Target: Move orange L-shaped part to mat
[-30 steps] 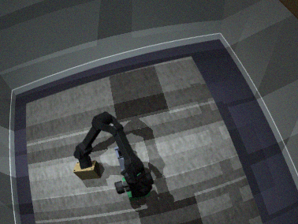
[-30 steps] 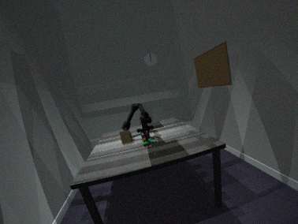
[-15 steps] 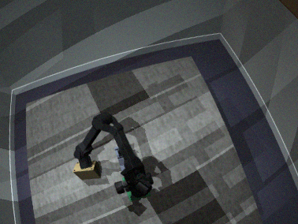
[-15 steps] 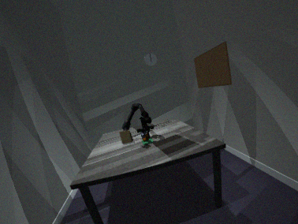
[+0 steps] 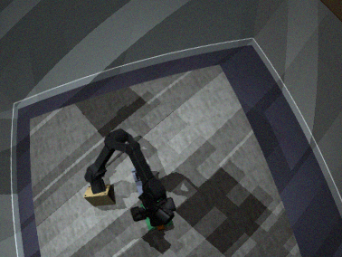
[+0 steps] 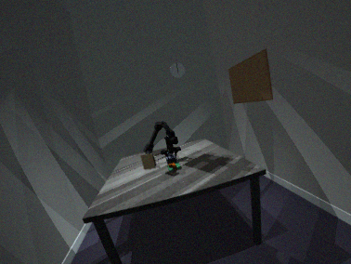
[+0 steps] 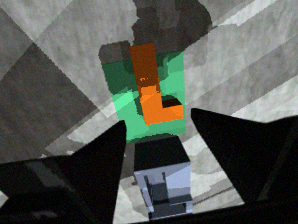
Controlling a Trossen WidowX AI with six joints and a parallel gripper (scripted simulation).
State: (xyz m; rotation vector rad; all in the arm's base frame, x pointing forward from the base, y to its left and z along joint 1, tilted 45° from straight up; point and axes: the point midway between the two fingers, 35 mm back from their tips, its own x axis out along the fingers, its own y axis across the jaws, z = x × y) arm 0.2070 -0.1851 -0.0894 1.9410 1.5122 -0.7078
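The orange L-shaped part (image 7: 152, 107) (image 5: 160, 227) (image 6: 174, 165) lies on the green mat (image 7: 173, 75) (image 5: 149, 223), its L-shaped end toward the tray and its long bar pointing away. In the wrist view the bar's far end reaches a little past the mat's far edge. It looks flat, with the L outline facing up. The grey tray (image 7: 176, 175) (image 5: 138, 183) stands beside the mat, its pocket showing empty. My gripper (image 7: 159, 116) is open, with the fingertips apart on either side of the part's L-shaped end and not touching it. Their exact height above the mat is hard to tell.
The arm's tan base block (image 5: 99, 195) (image 6: 149, 162) stands on the table (image 5: 68, 136) (image 6: 139, 195), to the left of the tray in the top view. Dark shadows fall across the table around the mat.
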